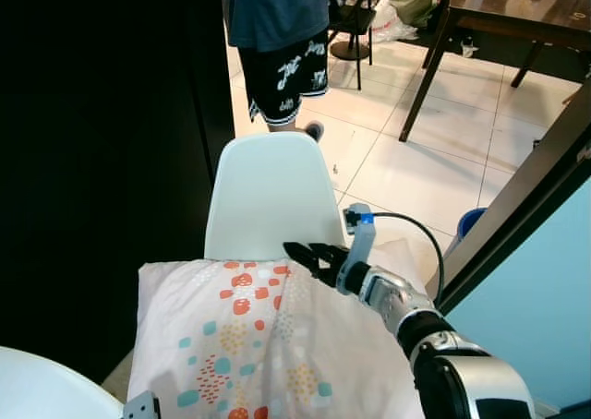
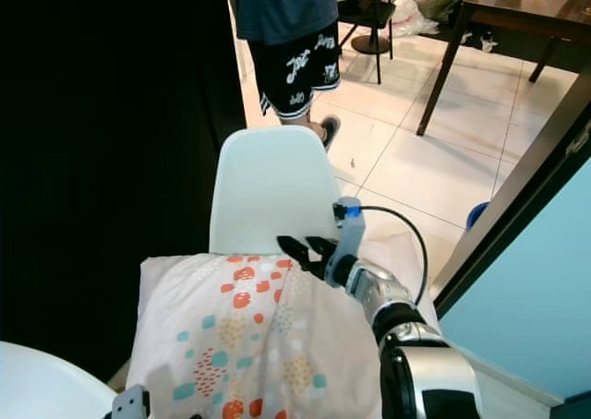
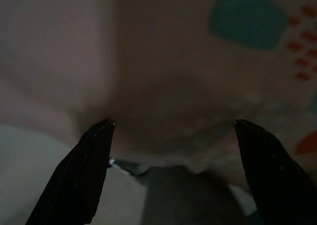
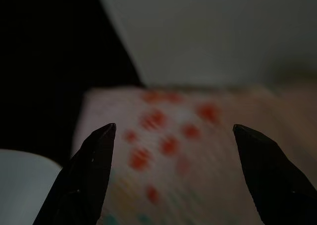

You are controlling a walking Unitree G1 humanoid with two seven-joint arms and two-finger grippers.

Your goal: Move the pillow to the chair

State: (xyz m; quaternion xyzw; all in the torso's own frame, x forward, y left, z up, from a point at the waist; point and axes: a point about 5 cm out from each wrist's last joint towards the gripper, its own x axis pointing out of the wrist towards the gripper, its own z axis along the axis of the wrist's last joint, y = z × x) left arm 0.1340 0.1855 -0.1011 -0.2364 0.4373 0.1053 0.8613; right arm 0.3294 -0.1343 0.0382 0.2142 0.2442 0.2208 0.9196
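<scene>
While pillow (image 1: 268, 345) covers chair (image 1: 272, 193), right gripper (image 1: 309, 253) hovers open.

Pale tiled floor (image 1: 434, 165) stretches back in bright light to a dark wooden table (image 1: 517, 17). A black wall (image 1: 102, 161) fills the left. A light blue panel (image 1: 545, 299), perhaps a door, stands right.

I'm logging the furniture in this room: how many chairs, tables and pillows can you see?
Chairs: 3 (white chair ahead, white seat edge lower left, dark chair far back)
Tables: 1 (dark table)
Pillows: 1 (patterned pillow)
Total: 5
</scene>
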